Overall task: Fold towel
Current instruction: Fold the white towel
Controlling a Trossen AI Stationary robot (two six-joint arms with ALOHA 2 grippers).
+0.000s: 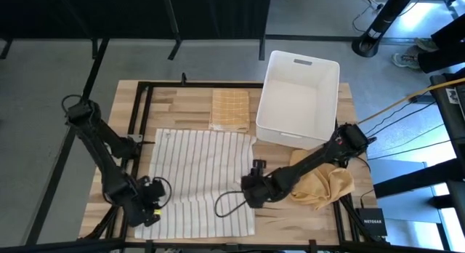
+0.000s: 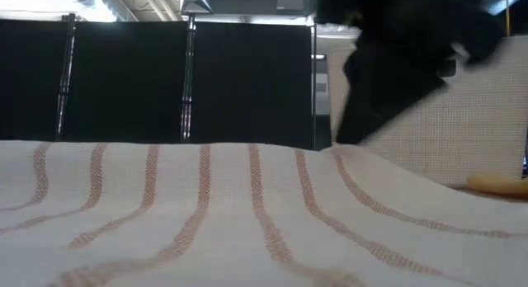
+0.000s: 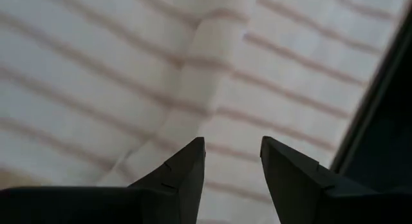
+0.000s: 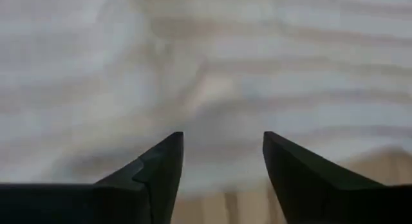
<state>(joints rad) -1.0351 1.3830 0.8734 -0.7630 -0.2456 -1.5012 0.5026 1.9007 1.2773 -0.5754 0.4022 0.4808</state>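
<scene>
A white towel with thin brown stripes (image 1: pixel 200 180) lies spread flat on the wooden table; its cloth fills the foreground of the low view (image 2: pixel 214 221). My left gripper (image 1: pixel 150 203) hangs over the towel's near left corner. In its wrist view the left gripper (image 3: pixel 233 143) is open above a low crease in the cloth (image 3: pixel 212 37), with nothing between the fingers. My right gripper (image 1: pixel 249 195) hovers at the towel's near right edge. In its wrist view the right gripper (image 4: pixel 223 137) is open over the striped cloth.
A white plastic bin (image 1: pixel 298 97) stands at the far right of the table. A folded yellow checked cloth (image 1: pixel 229 107) lies beyond the towel's far edge. A crumpled yellow cloth (image 1: pixel 327 184) lies under my right arm. A black frame (image 1: pixel 138 122) runs along the towel's left side.
</scene>
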